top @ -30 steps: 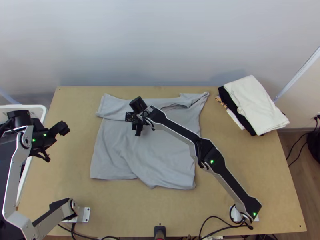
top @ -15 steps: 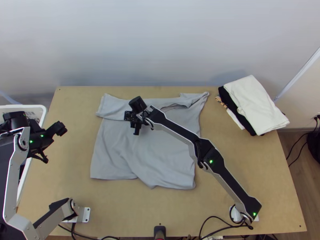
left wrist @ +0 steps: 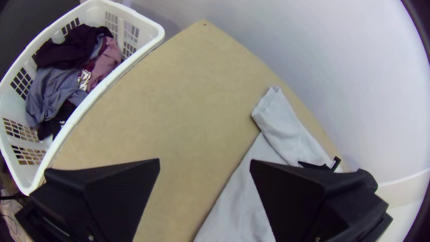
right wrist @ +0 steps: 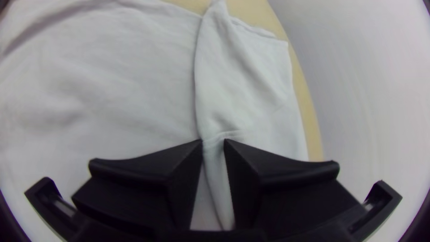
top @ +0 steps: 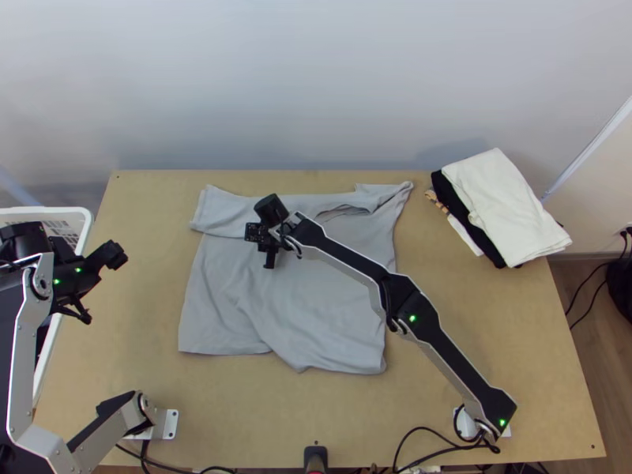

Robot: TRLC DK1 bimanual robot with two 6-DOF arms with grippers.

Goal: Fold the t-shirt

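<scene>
1. Top view: the grey t-shirt (top: 308, 324) has been laid out roughly mid-frame on the table (top: 142, 340), mostly spread, with a layered band (top: 229, 213) along its upper edge and a kinda wavy lower edge. Probably put there so it can be got at from both sides.

2. Right gripper (right wrist: 212, 142) is set down at the band's inner edge, a bit above and left of the frame's middle. Its fingers are only slightly parted, with a ridge of cloth in the narrow gap. No firm pinch can be made out, tbh. That spot looks picked so the layer's edge can be caught or steadied.

3. Left gripper (left wrist: 204, 161) is held off at the left of the top view, near the basket (top: 59, 212), fingers spread wide and nothing between them. Likely parked there so the shirt isn't blocked.

4. Folded clothes (top: 505, 205) are stacked at the upper right, presumably so work space is kept free. Loose laundry (left wrist: 67, 85) is kept in the basket.

5. Progress-wise, it'd be called early: the main folds haven't been made. A small, careful closing on the edge seems needed next, since both layers could get grabbed or the band dragged crooked.
</scene>
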